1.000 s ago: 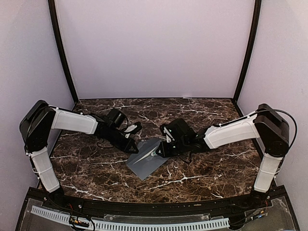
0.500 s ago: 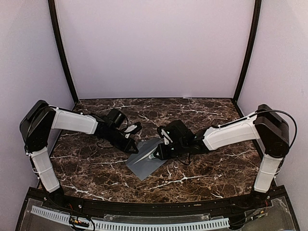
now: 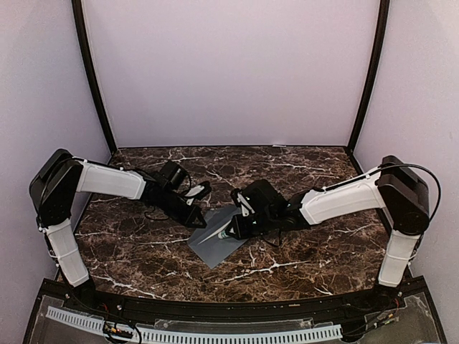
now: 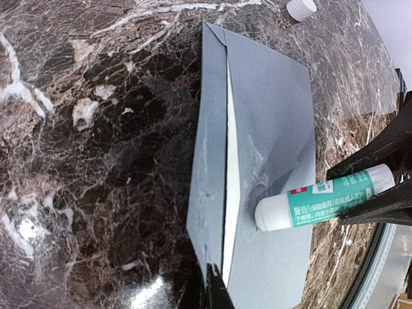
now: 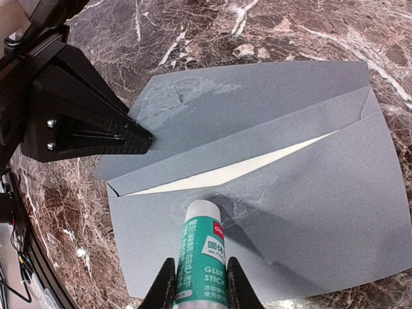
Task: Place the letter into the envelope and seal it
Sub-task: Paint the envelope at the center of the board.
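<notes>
Gluing looks to be the step in hand, to my eye: the letter is already inside and only the sealing is left. Nearest, the right gripper (image 5: 199, 283) is closed narrowly around a green-and-white glue stick (image 5: 205, 248). Its white tip presses on the front panel of the envelope (image 5: 322, 212), right at the lip of the pocket, where a wet smear shows. Just past the tip, at twelve o'clock from it, the letter (image 5: 212, 175) shows only as a thin cream sliver in the mouth of the pocket. Beyond that the flap (image 5: 270, 103) lies folded back flat on the marble table (image 5: 257, 26), with a shiny glue patch (image 5: 174, 96) on it. At ten o'clock from the glue tip the left gripper (image 5: 138, 136), jaws fully together and holding nothing, rests its tip on the flap's edge and seems to pin it open. Farther off, in the left wrist view, a small white cap (image 4: 301, 8) sits on the table, well apart from the envelope. The next move, I reckon, calls for lifting the stick clear, then folding the flap over the pocket and pressing it down without dragging the envelope.
</notes>
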Controlling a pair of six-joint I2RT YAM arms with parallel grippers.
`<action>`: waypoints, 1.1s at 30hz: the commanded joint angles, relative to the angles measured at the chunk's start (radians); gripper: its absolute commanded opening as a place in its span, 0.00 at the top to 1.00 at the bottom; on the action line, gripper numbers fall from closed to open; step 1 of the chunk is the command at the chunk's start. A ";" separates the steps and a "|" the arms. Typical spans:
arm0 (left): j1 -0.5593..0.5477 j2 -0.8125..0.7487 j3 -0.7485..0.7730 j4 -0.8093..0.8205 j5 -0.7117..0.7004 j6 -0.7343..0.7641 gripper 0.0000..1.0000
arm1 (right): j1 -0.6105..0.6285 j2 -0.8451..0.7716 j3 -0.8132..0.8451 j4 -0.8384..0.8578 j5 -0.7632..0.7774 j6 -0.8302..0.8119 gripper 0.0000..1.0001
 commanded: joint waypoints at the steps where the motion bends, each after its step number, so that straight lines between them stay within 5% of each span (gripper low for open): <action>1: -0.005 0.000 0.028 -0.009 -0.005 0.010 0.95 | 0.010 0.018 0.022 0.029 0.005 0.019 1.00; 7: -0.004 -0.068 0.022 0.001 -0.096 0.024 0.55 | 0.010 -0.017 0.003 0.034 0.041 0.038 1.00; 12: -0.004 -0.171 -0.007 0.023 -0.169 0.022 0.38 | 0.009 -0.051 0.004 0.033 0.056 0.039 1.00; 16: -0.004 -0.281 -0.036 0.044 -0.263 0.008 0.40 | 0.006 -0.088 -0.009 0.031 0.083 0.041 1.00; 20: -0.015 -0.342 -0.088 0.063 -0.145 -0.056 0.41 | -0.002 -0.115 -0.031 0.024 0.116 0.048 1.00; 33: -0.102 -0.256 -0.269 0.246 -0.031 -0.221 0.51 | -0.020 -0.106 -0.048 0.036 0.139 0.073 1.00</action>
